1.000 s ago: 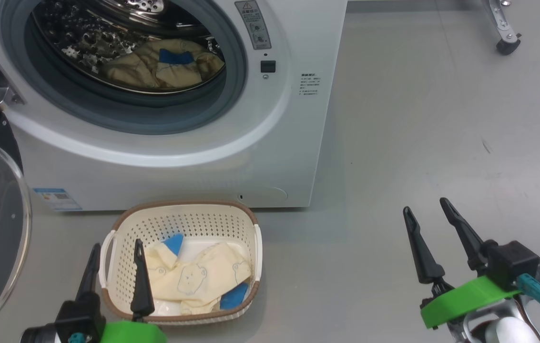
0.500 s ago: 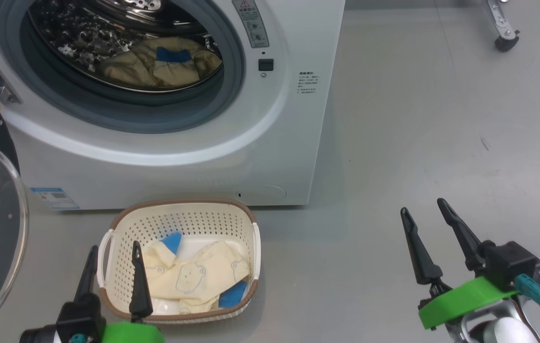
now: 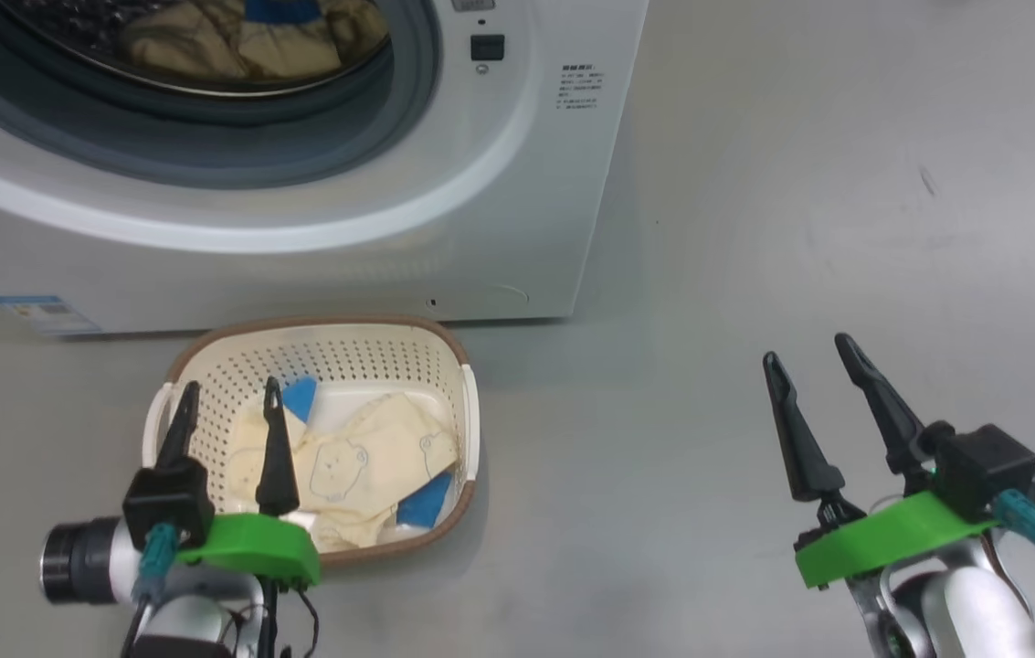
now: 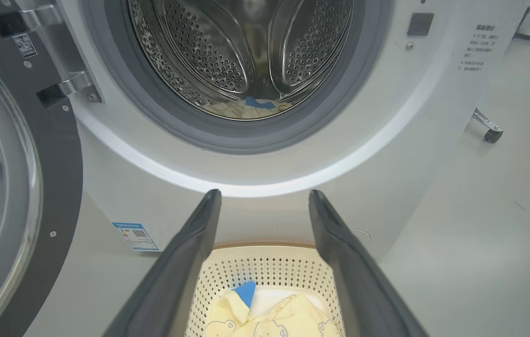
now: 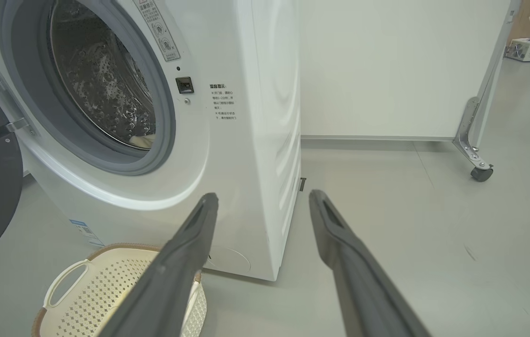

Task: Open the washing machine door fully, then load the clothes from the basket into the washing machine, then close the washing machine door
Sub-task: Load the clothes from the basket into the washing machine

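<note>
Jaws on both grippers stand wide apart, empty. The left gripper (image 3: 232, 387) hangs above the basket (image 3: 471, 411), which sits on the floor (image 3: 755, 183) just before the washing machine (image 3: 480, 228), with clothes (image 3: 362, 457) inside. More clothes (image 3: 234, 41) lie in the machine's drum (image 4: 246, 47). The right gripper (image 3: 807, 349) hangs over the floor right of the machine. The washing machine door (image 4: 59, 187) stands open left of it.

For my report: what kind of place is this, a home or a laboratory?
Probably a test lab, not a home: the washer stands on a plain grey floor, near a white partition with a castor.
</note>
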